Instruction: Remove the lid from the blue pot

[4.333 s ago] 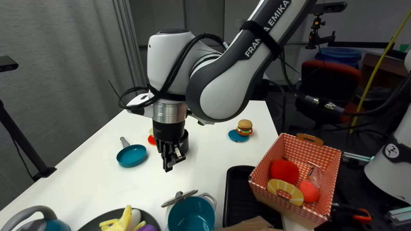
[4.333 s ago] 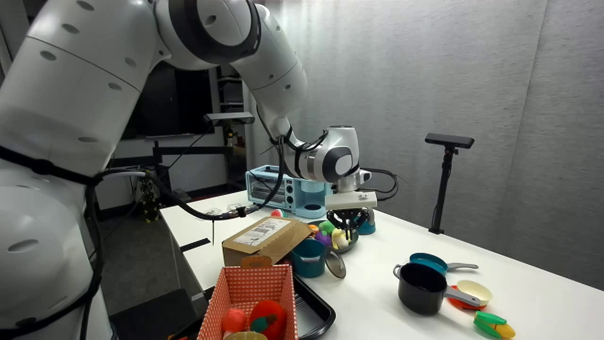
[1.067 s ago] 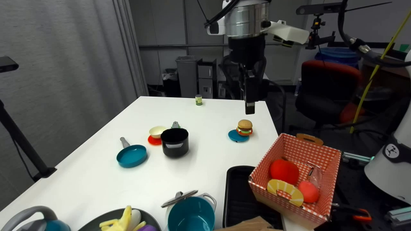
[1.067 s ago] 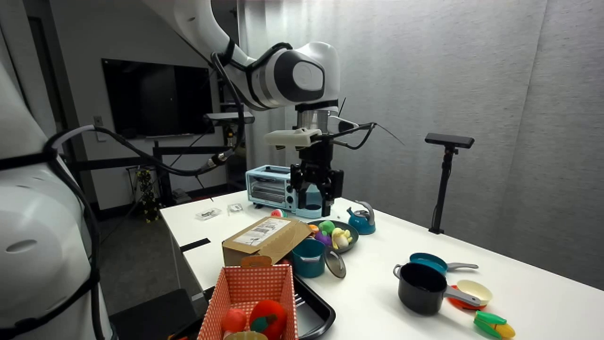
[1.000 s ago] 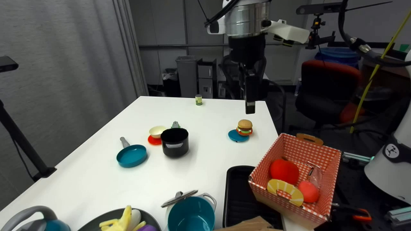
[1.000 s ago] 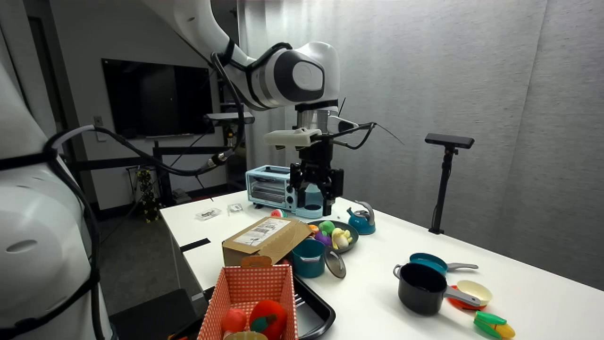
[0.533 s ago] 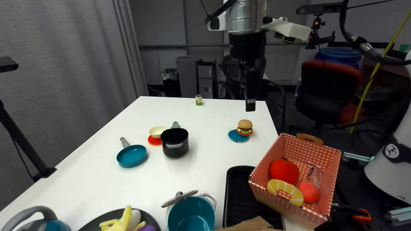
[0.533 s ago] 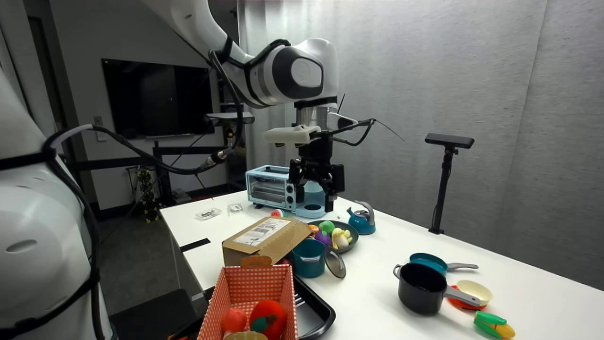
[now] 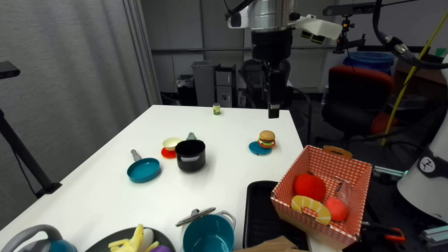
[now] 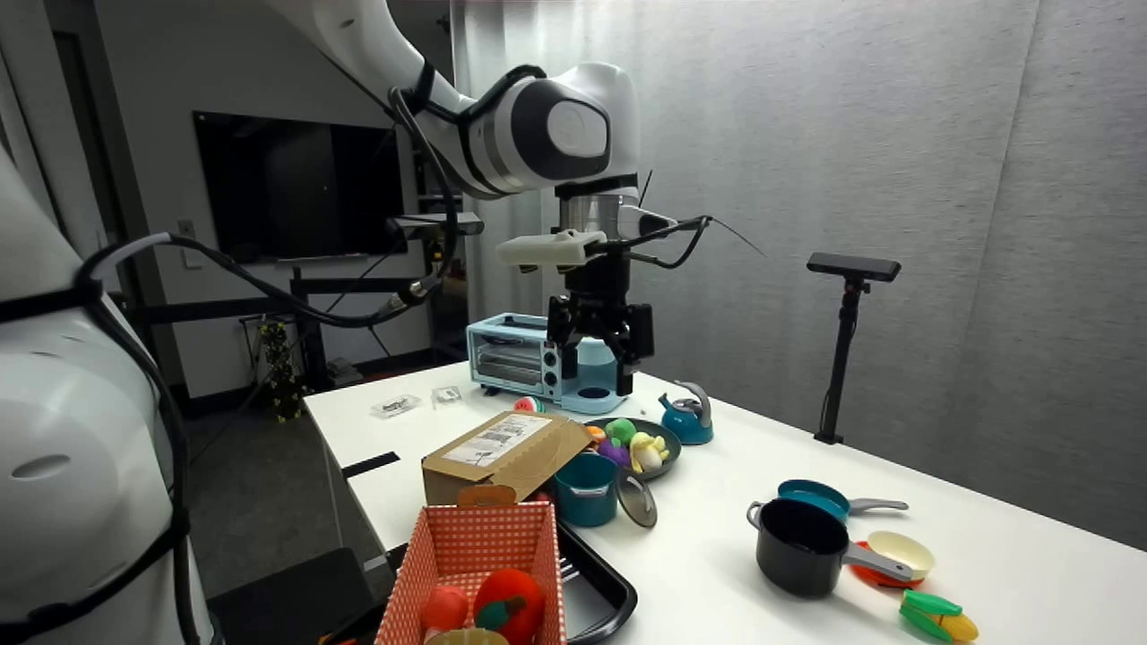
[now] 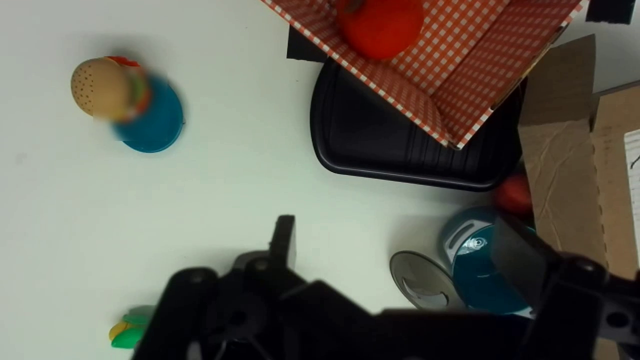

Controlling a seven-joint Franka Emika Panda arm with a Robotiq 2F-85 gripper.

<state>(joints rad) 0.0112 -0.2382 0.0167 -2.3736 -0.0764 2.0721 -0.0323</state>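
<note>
the arm (image 10: 548,134) is being lifted a lot higher than a moment ago, jaws held wide apart well above the tabletop (image 9: 224,175), and the lid (image 10: 637,500) is seen off, tilted, propped against the side of the blue pot (image 10: 587,509)!

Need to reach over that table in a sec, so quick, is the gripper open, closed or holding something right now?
Gripper: open wide, holding nothing.
</note>
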